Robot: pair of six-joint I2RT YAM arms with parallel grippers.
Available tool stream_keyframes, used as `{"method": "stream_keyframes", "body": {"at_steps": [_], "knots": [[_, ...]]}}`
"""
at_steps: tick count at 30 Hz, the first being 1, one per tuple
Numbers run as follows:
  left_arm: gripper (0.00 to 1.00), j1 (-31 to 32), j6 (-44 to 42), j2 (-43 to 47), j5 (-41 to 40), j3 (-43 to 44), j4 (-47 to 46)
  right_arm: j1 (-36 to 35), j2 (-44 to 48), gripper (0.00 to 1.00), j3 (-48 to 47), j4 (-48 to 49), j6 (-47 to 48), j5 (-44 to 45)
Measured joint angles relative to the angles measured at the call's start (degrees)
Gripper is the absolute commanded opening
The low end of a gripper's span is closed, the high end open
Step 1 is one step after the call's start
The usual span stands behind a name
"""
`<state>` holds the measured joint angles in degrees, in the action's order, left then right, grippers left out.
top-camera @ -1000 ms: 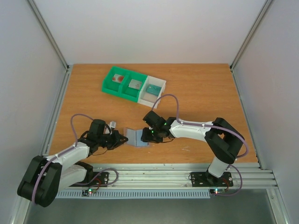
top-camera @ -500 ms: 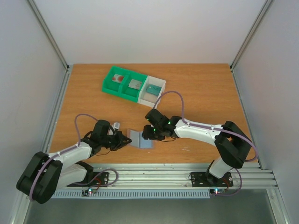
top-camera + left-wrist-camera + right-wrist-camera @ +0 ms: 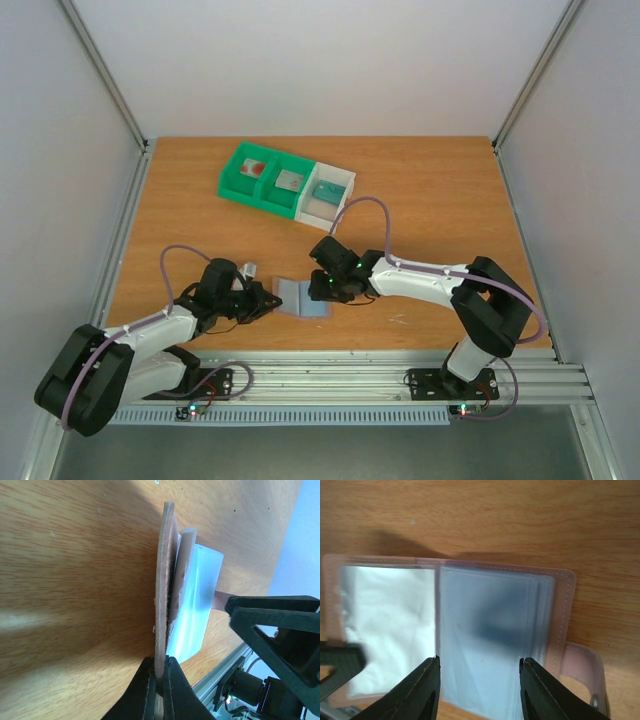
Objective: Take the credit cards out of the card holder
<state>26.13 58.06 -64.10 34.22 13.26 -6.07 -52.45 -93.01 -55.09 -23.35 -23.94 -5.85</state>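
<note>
The pale pink card holder lies open on the table near the front edge. In the left wrist view it stands edge on, and my left gripper is shut on the cover, clear sleeves fanning off beside it. My right gripper is open, its fingers astride the right-hand sleeve stack. I cannot make out a card in the sleeves. A white credit card with a red patch and a grey one lie in the tray.
The green-and-white three-compartment tray sits at the back left, a pale teal item in its white end. The holder's strap sticks out to the right. Grey walls close in three sides.
The left gripper has slid right with the cover. The holder still has much the same raised V fold. The right gripper has shifted slightly over the sleeves.
</note>
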Motion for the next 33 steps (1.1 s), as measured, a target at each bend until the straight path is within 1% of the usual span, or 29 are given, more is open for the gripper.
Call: {"method": "stream_keyframes", "body": {"at_steps": [8,13,18,22,26,29,33], "knots": [[0.0,0.0,0.48,0.13,-0.63,-1.38,-0.87,0.0,-3.85,0.43,1.01,1.55,-0.61,-0.31],[0.0,0.0,0.48,0.35,-0.63,-1.44,-1.03,0.0,-4.28,0.42,0.92,2.03,-0.68,-0.76],[0.0,0.0,0.46,0.35,-0.61,-1.44,-1.05,0.0,-4.28,0.38,0.9,2.43,-0.68,-1.51],[0.0,0.0,0.46,0.37,-0.61,-1.44,-1.05,0.0,-4.28,0.37,0.74,2.38,-0.68,-2.34],[0.0,0.0,0.46,0.5,-0.61,-1.44,-1.03,0.0,-4.28,0.37,0.22,2.43,-0.68,-3.67],[0.0,0.0,0.44,0.74,-0.61,-1.44,-1.03,0.0,-4.28,0.4,-0.07,2.78,-0.68,-4.46],[0.0,0.0,0.42,0.79,-0.63,-1.49,-1.05,0.0,-4.17,0.41,-0.15,2.86,-0.7,-4.98]]}}
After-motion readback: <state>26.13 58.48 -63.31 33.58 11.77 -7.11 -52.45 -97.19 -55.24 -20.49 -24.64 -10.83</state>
